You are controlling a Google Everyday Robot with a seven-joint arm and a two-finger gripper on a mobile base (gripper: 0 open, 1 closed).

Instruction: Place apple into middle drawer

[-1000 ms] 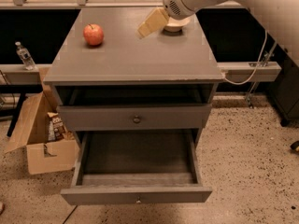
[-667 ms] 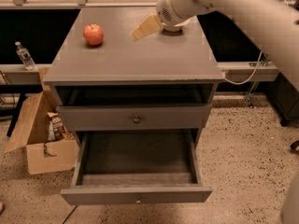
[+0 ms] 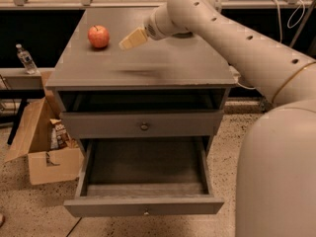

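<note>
Gripper hung just over the grey cabinet top, toward the back-left, at the end of a cream arm coming in from the right. Open or closed: couldn't tell. It pointed left & slightly down toward the apple, close beside it but not touching. The apple sat upright on the top near the back-left corner, red w/ a yellowish blush. A blurred dark shadow lay on the top below the gripper.

Front of cabinet: dark open gap under the top, then the upper drawer front, shut, w/ a dark round knob. Below it the middle drawer was pulled well out, its inside bare grey, tiny knob at centre of its front.

Left of cabinet, on the speckled floor: an open cardboard box w/ stuff inside. Behind that, a clear bottle stood on a low ledge
</note>
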